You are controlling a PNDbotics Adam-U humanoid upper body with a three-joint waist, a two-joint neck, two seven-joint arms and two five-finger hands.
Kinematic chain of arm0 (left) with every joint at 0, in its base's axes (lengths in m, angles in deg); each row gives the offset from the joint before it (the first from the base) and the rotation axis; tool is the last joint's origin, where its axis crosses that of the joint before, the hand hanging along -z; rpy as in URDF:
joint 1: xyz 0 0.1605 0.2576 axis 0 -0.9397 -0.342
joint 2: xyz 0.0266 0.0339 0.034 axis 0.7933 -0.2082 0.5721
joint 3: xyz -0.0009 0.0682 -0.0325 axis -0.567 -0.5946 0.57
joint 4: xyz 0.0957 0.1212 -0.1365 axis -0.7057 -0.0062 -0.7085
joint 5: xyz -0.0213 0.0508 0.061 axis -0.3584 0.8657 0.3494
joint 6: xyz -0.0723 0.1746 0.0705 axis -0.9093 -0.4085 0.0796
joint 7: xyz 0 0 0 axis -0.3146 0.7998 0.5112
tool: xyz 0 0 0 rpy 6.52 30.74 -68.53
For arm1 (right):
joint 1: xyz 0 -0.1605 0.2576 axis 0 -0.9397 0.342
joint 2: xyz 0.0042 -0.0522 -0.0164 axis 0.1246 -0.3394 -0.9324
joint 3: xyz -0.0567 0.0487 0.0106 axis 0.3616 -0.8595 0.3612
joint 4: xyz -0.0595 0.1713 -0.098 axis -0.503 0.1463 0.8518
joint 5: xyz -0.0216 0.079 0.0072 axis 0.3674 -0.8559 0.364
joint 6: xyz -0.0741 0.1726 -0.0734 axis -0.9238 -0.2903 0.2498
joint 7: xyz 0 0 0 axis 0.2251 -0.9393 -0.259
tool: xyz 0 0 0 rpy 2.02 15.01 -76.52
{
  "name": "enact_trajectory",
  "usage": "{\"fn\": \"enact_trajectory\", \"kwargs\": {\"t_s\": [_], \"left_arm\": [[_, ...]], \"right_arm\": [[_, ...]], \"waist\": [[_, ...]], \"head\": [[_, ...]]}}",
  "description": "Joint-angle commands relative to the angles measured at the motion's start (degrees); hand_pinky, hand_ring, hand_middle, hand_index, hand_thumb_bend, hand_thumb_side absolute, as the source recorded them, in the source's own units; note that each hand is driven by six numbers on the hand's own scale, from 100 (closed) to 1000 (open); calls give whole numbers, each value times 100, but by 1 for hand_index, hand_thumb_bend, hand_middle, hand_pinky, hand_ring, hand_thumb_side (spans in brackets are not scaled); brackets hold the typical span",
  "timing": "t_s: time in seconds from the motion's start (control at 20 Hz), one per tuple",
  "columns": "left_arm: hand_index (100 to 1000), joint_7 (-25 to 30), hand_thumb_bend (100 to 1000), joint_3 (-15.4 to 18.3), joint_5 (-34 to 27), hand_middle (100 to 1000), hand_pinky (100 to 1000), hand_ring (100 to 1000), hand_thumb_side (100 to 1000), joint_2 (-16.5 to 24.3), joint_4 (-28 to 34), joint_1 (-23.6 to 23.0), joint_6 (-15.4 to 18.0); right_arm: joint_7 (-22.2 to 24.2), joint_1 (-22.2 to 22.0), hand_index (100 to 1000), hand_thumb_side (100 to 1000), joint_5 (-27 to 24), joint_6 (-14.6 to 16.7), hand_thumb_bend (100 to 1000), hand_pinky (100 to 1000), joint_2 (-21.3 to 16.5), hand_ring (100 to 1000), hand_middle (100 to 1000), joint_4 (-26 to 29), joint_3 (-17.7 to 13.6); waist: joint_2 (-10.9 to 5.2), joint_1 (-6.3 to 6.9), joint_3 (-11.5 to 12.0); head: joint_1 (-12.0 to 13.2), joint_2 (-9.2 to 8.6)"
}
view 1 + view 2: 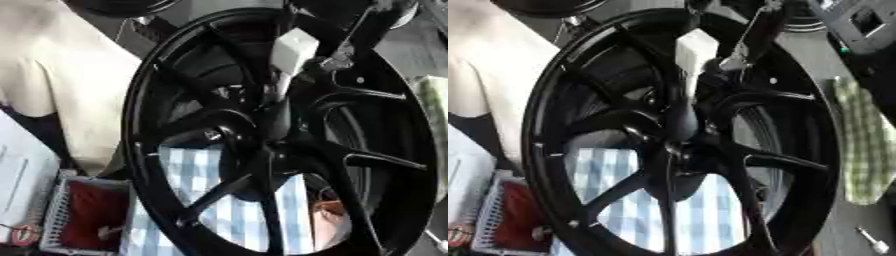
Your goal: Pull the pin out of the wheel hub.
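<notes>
- Here, a large black wheel (262, 145) with curved spokes is seen standing nearly upright and tilted, filling most of both views; its rim (535, 150) runs from the top edge down to the bottom edge.
- The hub (262, 145) is found at the middle of the wheel, where the spokes meet; the pin, with a white block-shaped head, is seen standing just above its middle.
- A robot hand (710, 65), dark, is reached down from the top of the view, right of centre, onto the spokes just above the hub. From that side of entry it is taken to be the right hand.
- Whether its fingers are curled round anything or held straight cannot be told, since they are lost against the black spokes.
- The left hand is not seen in either view.
- A blue-and-white checked cloth (227, 210) is seen through the lower gaps between the spokes, behind the wheel.
- A white basket (61, 210) with something dark red in it is set at the lower left, just beside the rim.
- A green checked cloth (864, 145) is laid at the right, beyond the wheel.
- A small silver item (874, 244) is seen lying at the lower right corner, apart from the wheel.
</notes>
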Motion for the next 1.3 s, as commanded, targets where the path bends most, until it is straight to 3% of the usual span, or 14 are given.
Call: {"fn": "enact_trajectory", "kwargs": {"t_s": [0.05,0.2,0.35,0.4,0.65,0.75,0.8,1.1,1.3], "left_arm": [[775,14,276,26,34,655,799,703,754,77,80,36,-1],[775,12,276,33,36,655,799,704,754,72,78,38,5],[776,8,274,42,31,656,800,704,755,71,77,39,10],[776,7,275,45,30,656,800,704,754,72,79,39,13],[776,4,274,57,22,657,801,705,755,81,73,28,16],[776,8,274,58,20,658,801,705,754,88,70,23,18],[776,9,274,60,20,658,801,705,754,90,68,19,19],[777,11,274,76,17,659,802,706,754,92,55,-17,21],[777,-14,273,106,22,659,803,706,751,108,62,-48,37]], "right_arm": [[182,112,614,190,-147,147,206,866,-84,764,586,63,-134],[182,111,558,147,-203,126,174,859,-97,747,538,95,-147],[160,119,489,146,-257,108,213,837,-96,712,484,103,-197],[154,133,489,104,-291,92,241,836,-86,712,483,100,-210],[181,237,481,100,-454,30,288,834,-84,706,473,170,-285],[182,274,477,143,-497,-9,244,834,-104,704,470,198,-334],[182,295,475,100,-527,-30,295,834,-109,704,467,208,-387],[171,334,475,100,-714,-156,279,832,-231,702,465,299,-757],[-27,99,479,100,-811,-254,272,832,-606,704,478,474,-1131]], "waist": [[-114,24,5],[-121,20,1],[-126,20,2],[-128,21,1],[-165,17,-28],[-185,14,-42],[-198,12,-49],[-257,27,-100],[-288,65,-187]], "head": [[-3,-38],[4,-34],[0,-25],[-2,-22],[2,20],[8,37],[11,44],[41,48],[88,43]]}}
